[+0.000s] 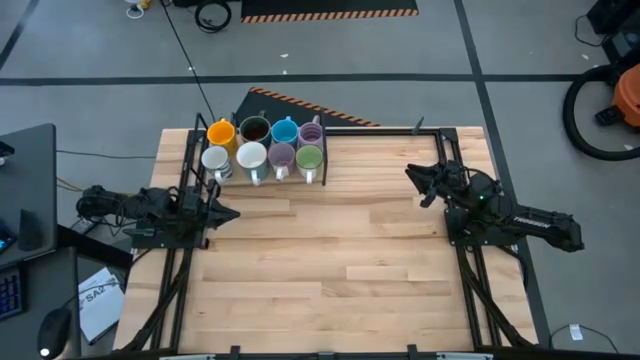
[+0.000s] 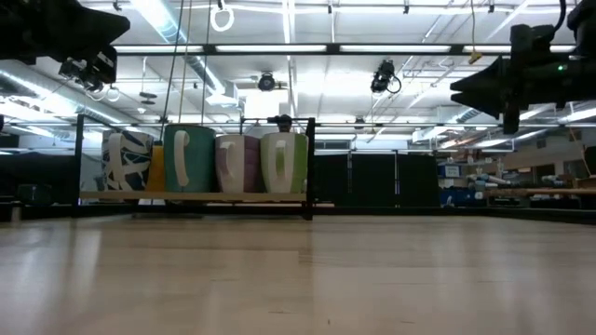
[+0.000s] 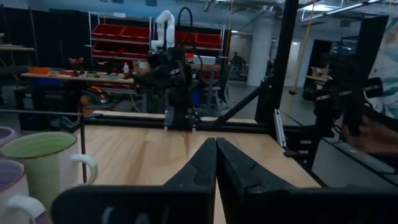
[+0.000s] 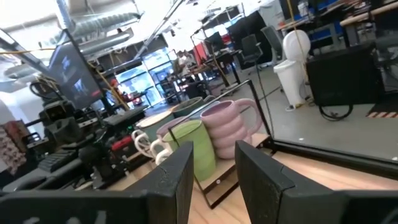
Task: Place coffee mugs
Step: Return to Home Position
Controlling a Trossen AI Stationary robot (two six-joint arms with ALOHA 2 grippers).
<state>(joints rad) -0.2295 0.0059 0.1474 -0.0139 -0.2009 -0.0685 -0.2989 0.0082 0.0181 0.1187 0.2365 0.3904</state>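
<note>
Bench (image 1: pixel 330 260), read from its left edge to its right: the left gripper (image 1: pixel 232 213) hovers just inside the left edge, about midway along it, pointing inward across the wood. Its wrist view shows the two fingers pressed tip to tip with nothing between them.

Beyond it, toward the far left corner, stand the coffee mugs. All eight are on a low rack (image 2: pixel 233 196), in two rows that run parallel to the far edge. The back row holds the orange mug (image 1: pixel 222 133), dark brown mug (image 1: pixel 255 129), blue mug (image 1: pixel 285 131) and ribbed lilac mug (image 1: pixel 312 132). The front row holds the patterned mug (image 2: pixel 126 160), teal-sided mug (image 2: pixel 189 158), front lilac mug (image 2: pixel 237 163) and green mug (image 2: pixel 284 161). These four are packed side by side, with handles turned toward the near edge.

Well apart, by the right edge, the right gripper (image 1: pixel 418 186) hangs above the wood, aimed back toward the rack. Its fingers stand apart and hold nothing.

Judged from this, the placing looks finished and only parking the arms remains. The relation that matters is that the rack lies close by, ahead of the left gripper and to its far side. That arm is much the nearer, so it should draw away from the front row's handles rather than sweep across them. The right arm has bare wood between it and the green mug at the row's end.
</note>
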